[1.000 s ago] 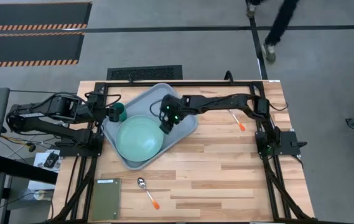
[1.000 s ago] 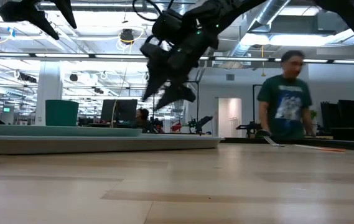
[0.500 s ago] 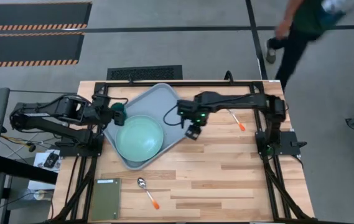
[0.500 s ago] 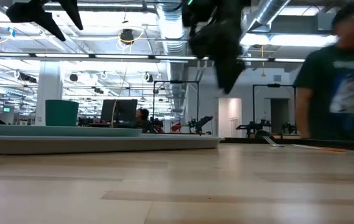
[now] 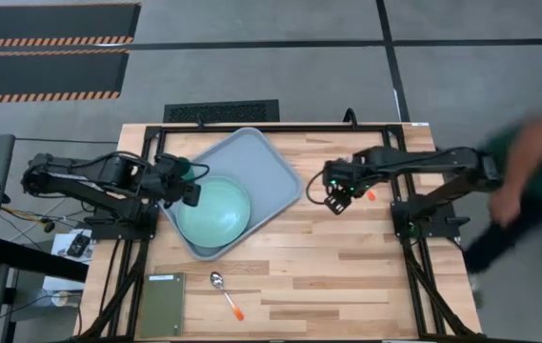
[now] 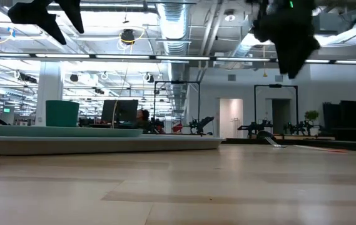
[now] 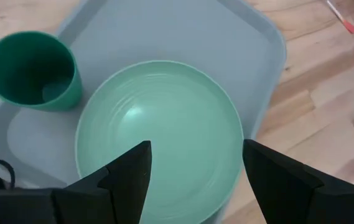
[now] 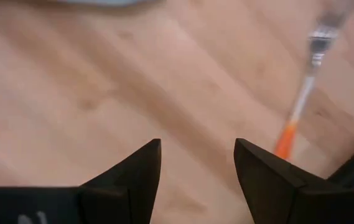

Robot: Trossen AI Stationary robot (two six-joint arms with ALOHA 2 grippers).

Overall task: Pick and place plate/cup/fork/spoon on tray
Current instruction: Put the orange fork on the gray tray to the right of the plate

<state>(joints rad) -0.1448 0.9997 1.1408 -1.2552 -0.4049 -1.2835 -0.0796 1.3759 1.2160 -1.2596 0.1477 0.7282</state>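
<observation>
The pale mint-green plate point(image 5: 215, 211) lies flat in the grey-blue tray point(image 5: 251, 157), at its near-left end. The dark green cup point(image 7: 30, 68) stands upright in the tray beside the plate. My left gripper point(image 7: 195, 168) is open and empty, above the plate's left edge. The fork point(image 8: 304, 93) lies flat on the table right of the tray. My right gripper point(image 8: 196, 155) is open and empty above the table, just left of the fork. The spoon point(image 5: 224, 292) lies flat on the table near the front edge.
A dark olive-green flat rectangle point(image 5: 161, 305) lies at the front left corner. A person point(image 5: 528, 176) moves past beside the table's right edge. Bare wood point(image 5: 347, 267) lies between the tray, the spoon and the right arm's base.
My right gripper has swung from above the tray toward the table's right edge, ending beside the fork. My left gripper has shifted a little toward the plate. The person has walked from behind the table round to its right side.
</observation>
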